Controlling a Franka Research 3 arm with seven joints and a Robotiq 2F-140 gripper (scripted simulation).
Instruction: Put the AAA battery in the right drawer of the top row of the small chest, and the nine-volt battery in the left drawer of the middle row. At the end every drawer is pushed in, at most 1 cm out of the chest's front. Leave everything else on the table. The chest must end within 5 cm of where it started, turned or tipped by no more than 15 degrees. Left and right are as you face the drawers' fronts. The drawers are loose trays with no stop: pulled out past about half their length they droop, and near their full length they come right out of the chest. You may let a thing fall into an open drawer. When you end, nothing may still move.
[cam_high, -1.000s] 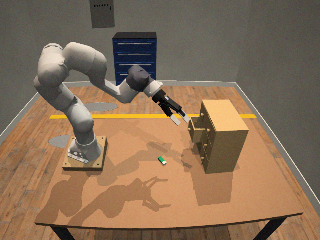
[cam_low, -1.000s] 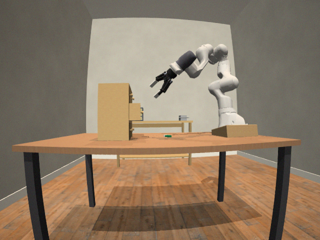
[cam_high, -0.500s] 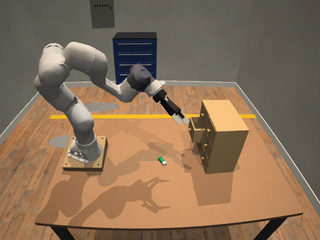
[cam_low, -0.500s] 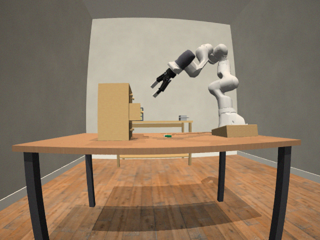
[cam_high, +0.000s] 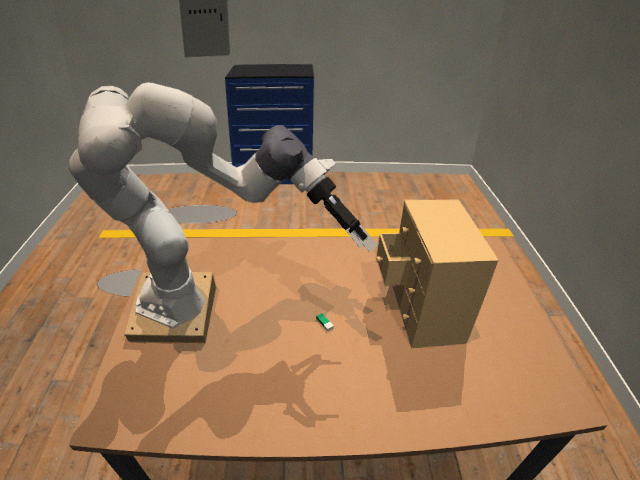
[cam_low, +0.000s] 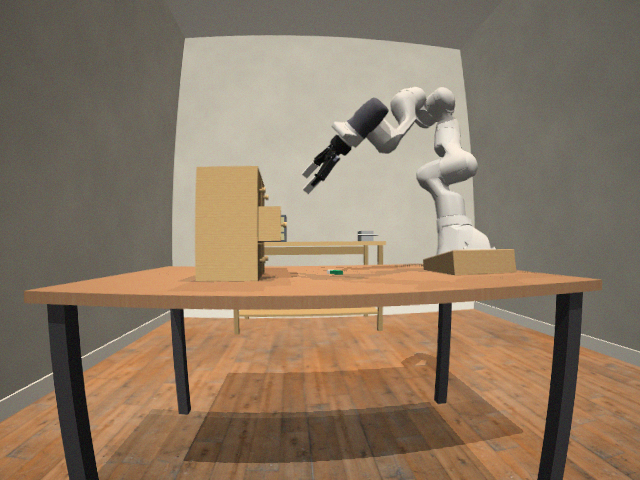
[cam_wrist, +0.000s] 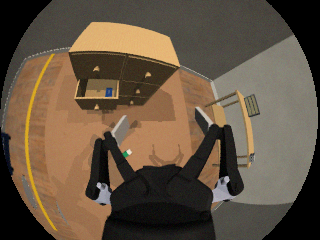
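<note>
Gripper (cam_high: 366, 241) (cam_low: 307, 181) (cam_wrist: 160, 117) wide open, nothing held, in front of the chest (cam_high: 449, 304) (cam_low: 226, 222) (cam_wrist: 125, 37) and higher than its pulled-out left middle-row drawer (cam_high: 397, 272) (cam_low: 269, 223) (cam_wrist: 87, 103), fingers slanting down toward the chest side, clear of it. Blue block (cam_wrist: 109, 92) sits in that drawer, below and beyond the fingertips, off to the left in the wrist view; too small to confirm as the nine-volt. Green-and-white block (cam_high: 324, 321) (cam_low: 335, 272) (cam_wrist: 127, 153) lies on the table (cam_high: 491, 403) (cam_low: 310, 300) (cam_wrist: 155, 135), well below the gripper.

Top high; exterior low, side-on; wrist chest-facing.
</note>
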